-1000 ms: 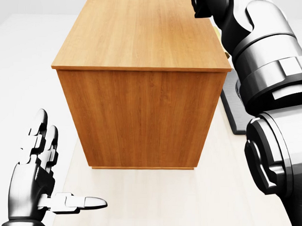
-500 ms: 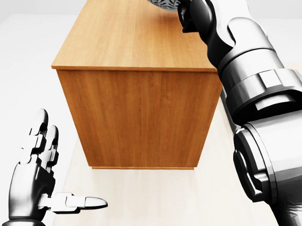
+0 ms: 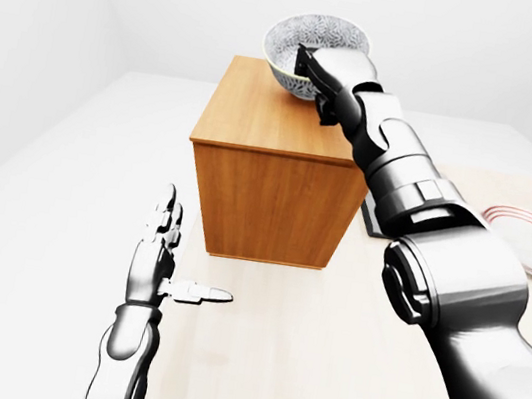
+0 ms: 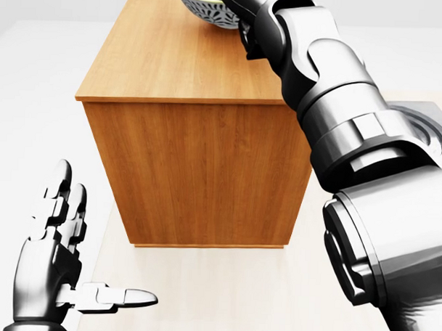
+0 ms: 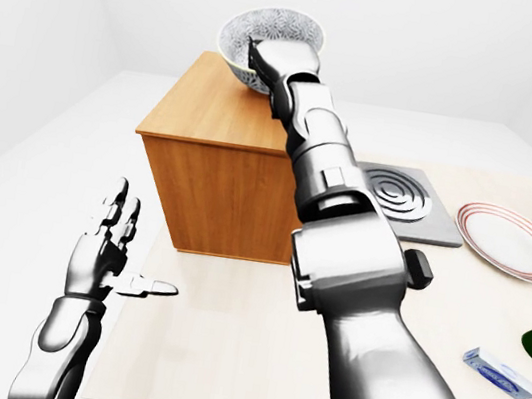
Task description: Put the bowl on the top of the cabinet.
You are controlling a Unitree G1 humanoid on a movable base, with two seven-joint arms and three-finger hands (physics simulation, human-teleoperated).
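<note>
White walls ring a pale desk (image 5: 221, 354) bearing a wooden cabinet (image 3: 275, 176). Over its far top edge the right hand (image 3: 313, 65) grips a patterned bowl (image 3: 305, 49) — left hand (image 3: 157, 263) spread, idle beside the cabinet.

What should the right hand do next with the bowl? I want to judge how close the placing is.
Probably lower it a little and then let go: the right hand holds the bowl by its rim over the far end of the cabinet top, seemingly just above the wood.
</note>
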